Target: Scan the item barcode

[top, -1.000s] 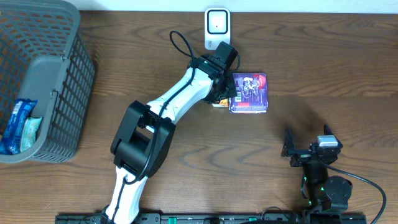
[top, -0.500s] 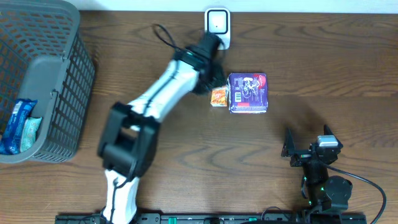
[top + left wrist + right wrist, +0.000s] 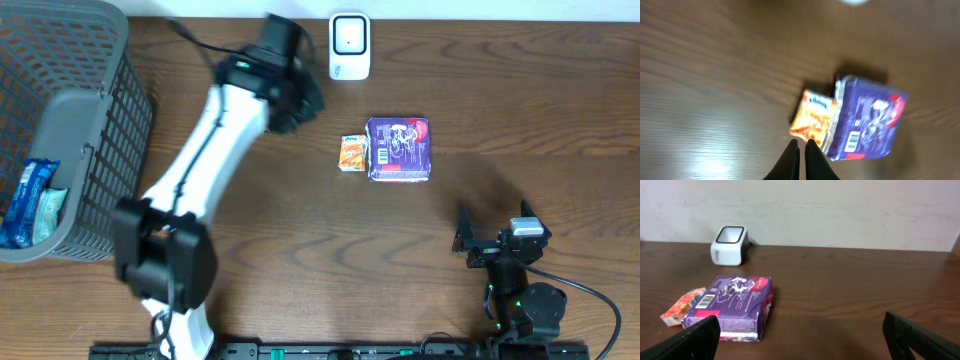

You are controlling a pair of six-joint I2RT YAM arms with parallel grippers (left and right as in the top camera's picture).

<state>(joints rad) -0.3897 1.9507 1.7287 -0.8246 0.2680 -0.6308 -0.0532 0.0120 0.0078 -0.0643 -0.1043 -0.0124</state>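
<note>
Two packs, orange packet point(image 3: 351, 153) touching purple box point(image 3: 398, 148), lie overhead to the right of the clenched, empty left gripper point(image 3: 303, 103), the nearer one, with the splayed right gripper point(image 3: 493, 233) well apart; the blurred left wrist view puts the barcode point(image 3: 854, 141) just right of the fingertips point(image 3: 811, 153); the right wrist view shows the scanner point(image 3: 730, 244) beyond the box.

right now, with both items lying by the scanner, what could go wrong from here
1. The orange packet lies against the purple box, so gripping either could likely drag or push the other.
2. The left end effector is shut and empty; reaching in without opening would probably just shove the items.
3. The barcode sits on the box's edge nearest the packet; a grip there might hide it from the scanner.
</note>
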